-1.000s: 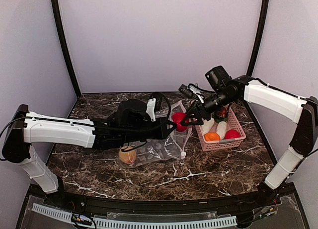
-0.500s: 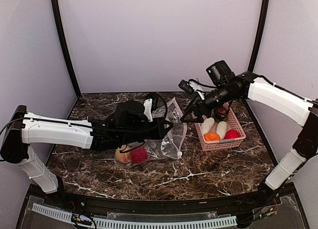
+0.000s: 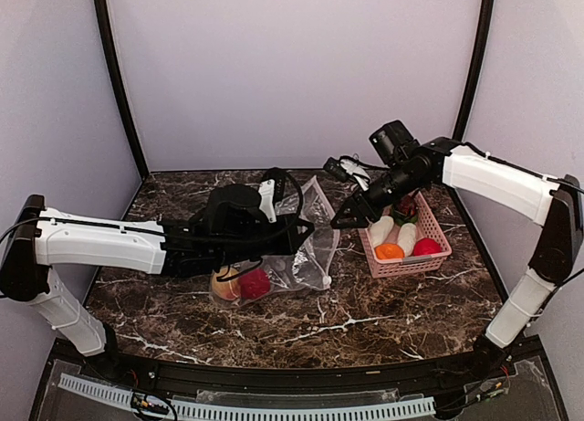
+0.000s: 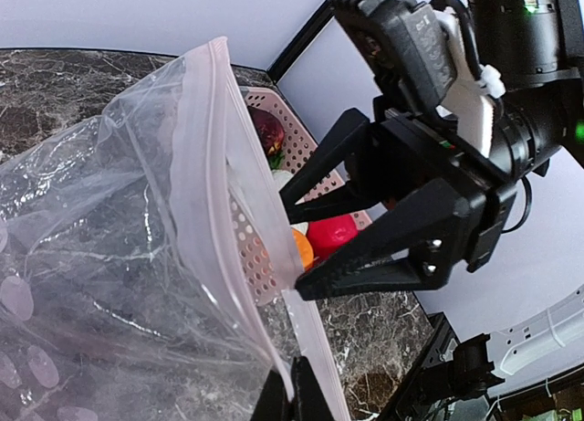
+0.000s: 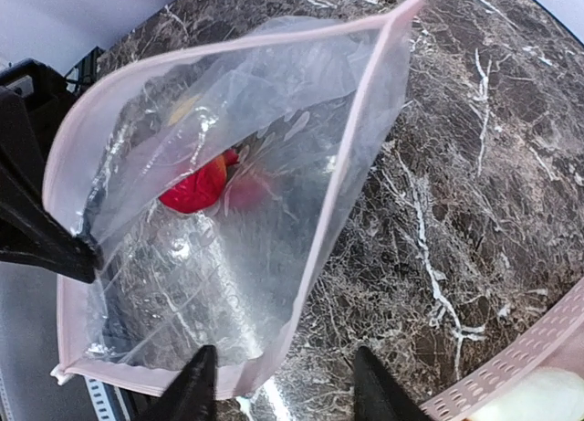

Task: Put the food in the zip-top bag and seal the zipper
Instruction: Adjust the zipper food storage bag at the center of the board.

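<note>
- On the tabletop [image 3: 365, 321], seen from above, your left fingers [image 3: 308, 229] are clenched on the rim of the bag [image 3: 306, 257]. They hold its mouth up toward the right arm while its lower end rests on the marble.
- Two pieces of food already lie inside the bag: one yellowish piece [image 3: 224, 284] and one red piece [image 3: 256, 282].
- Just beside the bag, the pink basket [image 3: 436, 229] holds five more by my count: two white pieces [image 3: 380, 229], one orange piece [image 3: 390, 251], one red ball [image 3: 426, 247] and one dark maroon piece [image 3: 406, 207] at the back.
- Your right fingers [image 3: 342, 220] hang between bag and basket, spread apart with nothing in them.
- In the left wrist view, the zipper strip [image 4: 214, 165] runs up from your pinch as the one firm line on the bag.
- The film around it crinkles and sags, so expect it to be light, floppy and slippery. Take hold on the strip rather than on the film.
- In the right wrist view, the bag's mouth gapes wide below your empty, parted right fingers, and the red piece sits deep inside.
- The toy food looks small, smooth, hard and light, and the round pieces will probably roll. Pinch each across its middle, and take the white ones across their short width.
</note>
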